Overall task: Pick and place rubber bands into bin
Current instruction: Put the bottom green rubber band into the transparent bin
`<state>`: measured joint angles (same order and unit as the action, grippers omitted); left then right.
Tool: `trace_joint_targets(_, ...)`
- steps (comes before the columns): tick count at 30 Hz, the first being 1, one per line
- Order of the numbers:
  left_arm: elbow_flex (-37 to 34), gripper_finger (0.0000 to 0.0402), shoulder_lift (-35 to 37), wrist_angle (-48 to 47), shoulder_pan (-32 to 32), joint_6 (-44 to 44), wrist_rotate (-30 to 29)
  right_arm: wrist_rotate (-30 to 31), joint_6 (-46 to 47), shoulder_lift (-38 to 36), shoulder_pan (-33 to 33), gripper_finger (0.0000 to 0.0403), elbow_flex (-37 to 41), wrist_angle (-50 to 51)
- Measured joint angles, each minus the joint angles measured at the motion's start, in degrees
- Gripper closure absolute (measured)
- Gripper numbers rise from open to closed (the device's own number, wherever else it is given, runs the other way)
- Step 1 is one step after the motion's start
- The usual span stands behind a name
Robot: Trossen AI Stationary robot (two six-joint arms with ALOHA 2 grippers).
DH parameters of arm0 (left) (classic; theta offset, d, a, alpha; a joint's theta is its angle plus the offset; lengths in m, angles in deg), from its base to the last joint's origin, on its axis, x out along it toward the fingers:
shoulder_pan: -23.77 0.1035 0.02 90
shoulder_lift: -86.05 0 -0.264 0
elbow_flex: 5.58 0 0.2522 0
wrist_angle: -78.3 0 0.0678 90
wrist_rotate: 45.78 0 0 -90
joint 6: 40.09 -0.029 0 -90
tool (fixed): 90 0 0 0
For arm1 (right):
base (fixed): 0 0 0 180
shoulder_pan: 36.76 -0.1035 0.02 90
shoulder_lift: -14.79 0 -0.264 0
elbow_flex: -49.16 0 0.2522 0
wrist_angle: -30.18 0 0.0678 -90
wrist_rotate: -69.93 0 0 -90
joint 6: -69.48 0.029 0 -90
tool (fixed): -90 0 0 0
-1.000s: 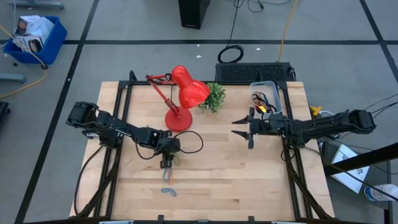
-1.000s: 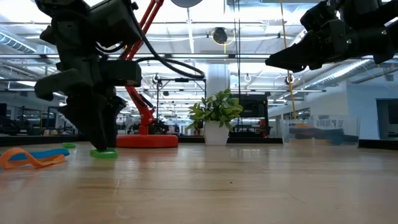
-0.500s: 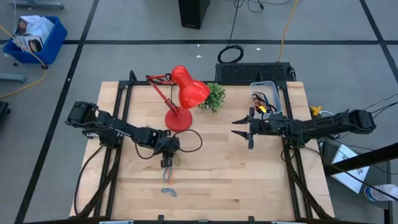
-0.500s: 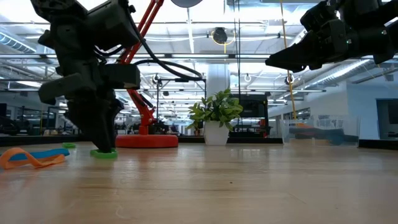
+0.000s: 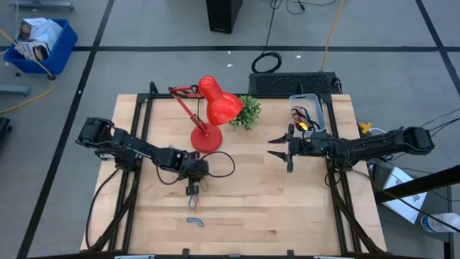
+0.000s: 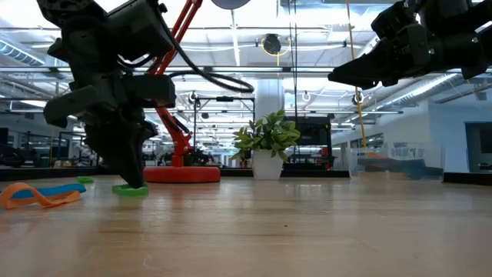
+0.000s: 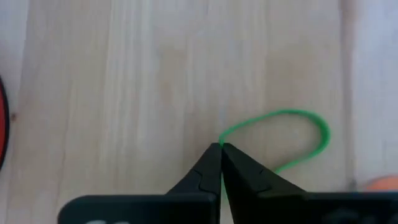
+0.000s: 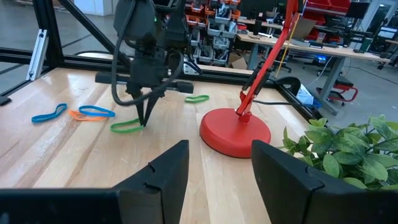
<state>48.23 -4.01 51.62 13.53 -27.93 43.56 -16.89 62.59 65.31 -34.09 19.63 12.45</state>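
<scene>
Table [image 5: 251, 201]: it carries the lamp, the plant and the bin along its far part.
Lamp [image 5: 208, 115]: far centre, just left of the plant [image 5: 246, 111].
Bin [image 5: 307, 111]: far right corner, with rubber bands [image 5: 300, 119] in it.
Left gripper [image 5: 191, 190]: centre-left, down on a rubber band [image 7: 292, 137] on the table.
Other bands [image 5: 195, 220]: near edge, in front of the left gripper.
Right gripper [image 5: 277, 150]: right of centre, above the table, just before the bin.

A grey floor [image 5: 144, 65] with dark lines is lying around the wooden table [image 5: 251, 187]. A blue crate [image 5: 43, 44] is sitting at the upper left. Bright ceiling lights [image 6: 254, 38] are shining, and desks [image 8: 298, 43] are standing far behind.
</scene>
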Motion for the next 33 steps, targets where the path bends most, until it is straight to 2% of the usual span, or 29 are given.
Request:
trace_joint_targets(6,0.5,0.0394,0.0,6.6,0.0,-3.7,-0.4,-0.3,1.6,0.0,0.0,0.0232,0.0,0.0)
trace_joint_targets(14,1.7,0.0395,0.0,21.0,0.0,-20.6,-8.5,-0.4,3.5,0.0,-0.2,0.0232,0.0,-0.8)
trace_joint_targets(17,1.7,0.0391,0.0,28.5,0.1,-26.8,-12.5,-0.5,6.3,0.0,-0.2,0.0232,0.0,-0.9)
trace_joint_targets(21,1.7,0.0397,0.0,36.4,1.3,-34.1,-14.5,-2.1,11.5,0.1,-0.2,0.0235,0.0,-0.9)
trace_joint_targets(27,1.7,0.0391,0.0,42.2,3.9,-36.5,-14.2,-9.3,13.9,2.8,-0.3,0.0253,0.0,-7.5)
trace_joint_targets(33,1.7,0.0391,0.0,42.7,5.0,-36.5,-13.9,-9.4,13.2,9.5,-1.4,0.0276,0.0,-14.4)
